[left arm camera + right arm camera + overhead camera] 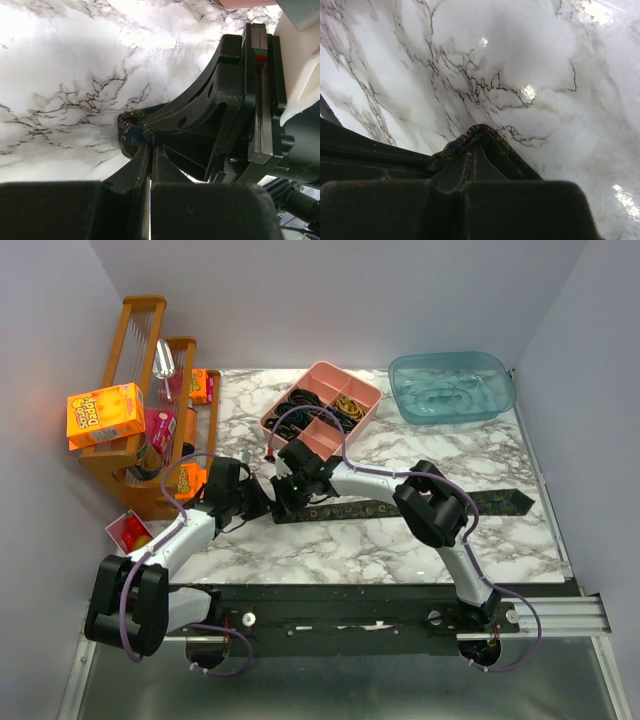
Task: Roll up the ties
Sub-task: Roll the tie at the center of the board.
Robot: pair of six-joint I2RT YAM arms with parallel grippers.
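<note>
Marble table (400,550) carries 1 tie (500,502); left gripper (150,150) and right gripper (472,150) both clamp its end (seemingly the narrow one). Uneven pull could skew the roll.

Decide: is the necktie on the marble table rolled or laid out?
Laid out: the necktie lies flat lengthwise; left gripper and right gripper pinch only one end.

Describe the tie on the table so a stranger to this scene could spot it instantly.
On the marble table, just in front of the pink divided tray, a long dark strip lies across the middle: the tie. Unlike the looped bands in the tray, it is straight, patterned fabric.
</note>
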